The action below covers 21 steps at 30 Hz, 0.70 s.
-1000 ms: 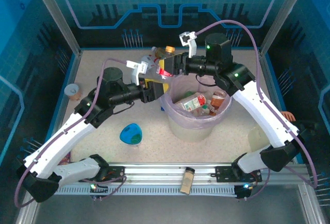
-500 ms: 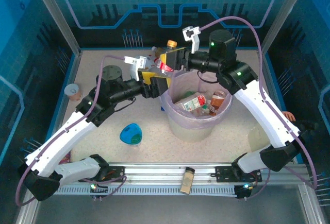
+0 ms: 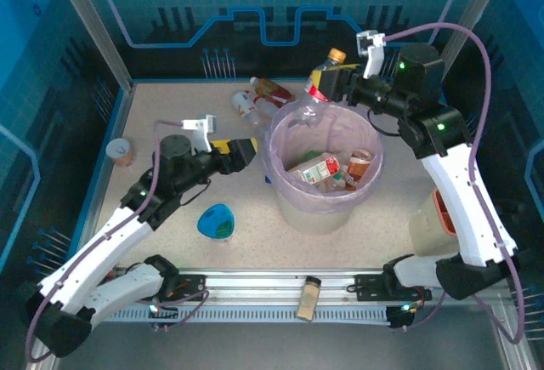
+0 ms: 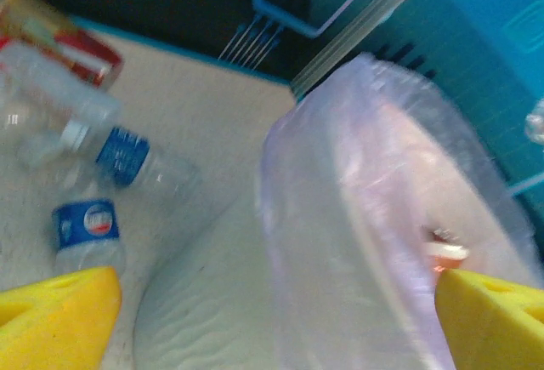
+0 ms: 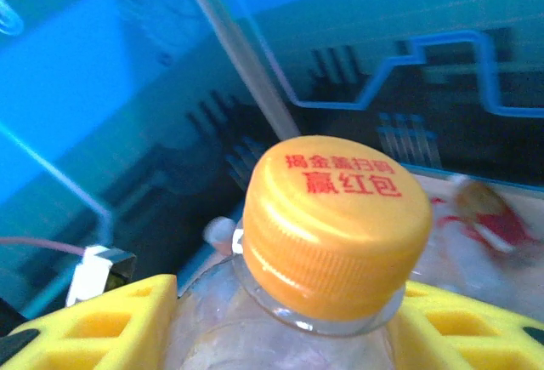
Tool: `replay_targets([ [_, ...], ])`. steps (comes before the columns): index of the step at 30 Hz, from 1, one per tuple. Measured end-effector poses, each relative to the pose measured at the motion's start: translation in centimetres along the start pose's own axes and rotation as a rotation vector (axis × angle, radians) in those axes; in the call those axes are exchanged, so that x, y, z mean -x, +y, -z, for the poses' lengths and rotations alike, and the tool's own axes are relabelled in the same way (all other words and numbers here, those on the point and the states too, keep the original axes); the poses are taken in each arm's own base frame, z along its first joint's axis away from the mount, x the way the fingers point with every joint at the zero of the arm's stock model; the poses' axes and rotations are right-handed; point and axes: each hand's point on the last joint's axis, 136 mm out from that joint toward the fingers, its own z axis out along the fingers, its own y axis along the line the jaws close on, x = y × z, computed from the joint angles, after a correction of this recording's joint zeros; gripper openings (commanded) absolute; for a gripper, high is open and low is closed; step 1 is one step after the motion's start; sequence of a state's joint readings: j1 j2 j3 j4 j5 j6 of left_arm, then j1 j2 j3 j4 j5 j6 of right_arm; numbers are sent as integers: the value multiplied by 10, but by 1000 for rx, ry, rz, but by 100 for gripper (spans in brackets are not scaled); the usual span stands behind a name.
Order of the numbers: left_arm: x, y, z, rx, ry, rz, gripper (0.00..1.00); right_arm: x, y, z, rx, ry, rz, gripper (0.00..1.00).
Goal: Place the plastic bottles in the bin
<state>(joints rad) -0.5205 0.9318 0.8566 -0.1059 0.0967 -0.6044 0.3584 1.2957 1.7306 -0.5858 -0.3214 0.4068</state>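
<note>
Right gripper (image 3: 336, 82) is pinching an orange-capped bottle (image 3: 319, 98) above the bin's (image 3: 314, 208) far rim. Left gripper (image 3: 234, 150) is empty, jaws spread wide.

Right wrist view: yellow fingers (image 5: 110, 323) sit on both sides of the clear bottle body just under the orange cap (image 5: 337, 225), which has red print on top. The bottle has a red label and is tilted, cap pointing away from the bin. The left gripper is well above the table, just left of the bin, facing its wall and not touching it. Several bottles are inside the bin, including a red-labelled one (image 3: 314, 168). Loose bottles (image 3: 255, 98) lie on the table (image 3: 170, 106) beyond the bin's far-left side, two with blue labels (image 4: 85, 221). A blue dish (image 3: 215, 220) is near-left of the bin. A paper cup (image 3: 121, 149) is well left of it.
</note>
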Motion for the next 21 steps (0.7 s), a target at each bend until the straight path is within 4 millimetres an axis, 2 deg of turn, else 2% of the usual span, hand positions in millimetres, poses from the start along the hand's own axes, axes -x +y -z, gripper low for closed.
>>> replay_targets([
  [3, -14, 5, -10, -3, 46, 22, 93, -19, -21, 13, -137, 72, 54, 16],
  [7, -16, -7, -11, -59, 55, 21, 89, -56, -43, 14, -228, 226, 71, 17],
  [9, -20, -13, -14, -80, 70, 14, 88, -75, -48, 7, -236, 301, 70, 17],
  [12, -32, -17, -23, -96, 114, 13, 87, -105, -44, -11, -206, 403, 70, 17],
  [17, -34, -23, -28, -121, 117, 8, 82, -162, -42, -39, -158, 572, 14, 18],
  [21, -34, -24, -28, -129, 111, 6, 80, -190, -41, -50, -142, 642, -58, 22],
])
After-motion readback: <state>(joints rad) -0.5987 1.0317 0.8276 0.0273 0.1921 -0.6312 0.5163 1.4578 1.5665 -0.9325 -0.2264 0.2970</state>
